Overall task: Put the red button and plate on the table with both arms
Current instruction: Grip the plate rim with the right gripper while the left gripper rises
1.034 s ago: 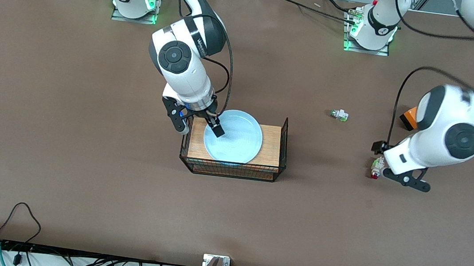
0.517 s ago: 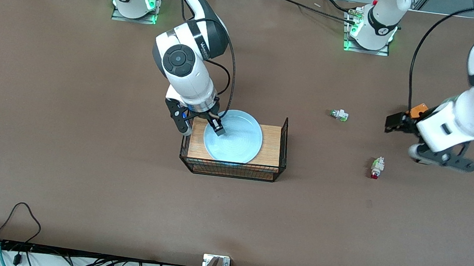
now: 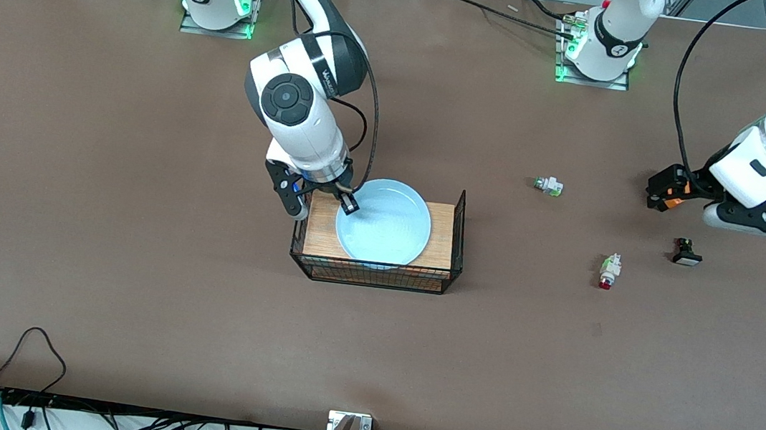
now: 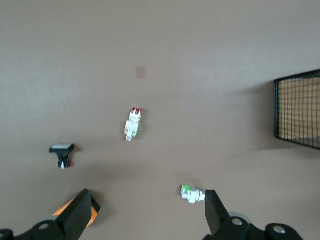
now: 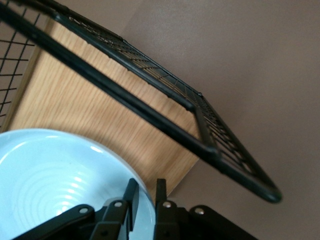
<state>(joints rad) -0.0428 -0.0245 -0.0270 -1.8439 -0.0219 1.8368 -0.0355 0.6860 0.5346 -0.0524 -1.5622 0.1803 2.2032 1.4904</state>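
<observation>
The pale blue plate (image 3: 386, 222) lies on the wooden board in the black wire basket (image 3: 459, 216). My right gripper (image 3: 347, 202) is shut on the plate's rim at the side toward the right arm's end; in the right wrist view the rim of the plate (image 5: 50, 175) sits between the fingers of my right gripper (image 5: 146, 192). The red button (image 3: 608, 272) lies on the brown table (image 3: 133, 251), toward the left arm's end. My left gripper (image 3: 761, 222) is open and empty, high above the table. The left wrist view shows my left gripper (image 4: 147, 200) and the red button (image 4: 133, 123).
A green-tipped button (image 3: 548, 185) lies farther from the front camera than the red one. A black-and-white button (image 3: 686, 252) lies beside the red one, under the left arm. The basket's end panel (image 5: 150, 112) stands up near the plate.
My left gripper has risen away from the red button, which stays on the table; the black-and-white button now shows. The plate has shifted slightly toward the left arm's end with my right gripper at its rim.
</observation>
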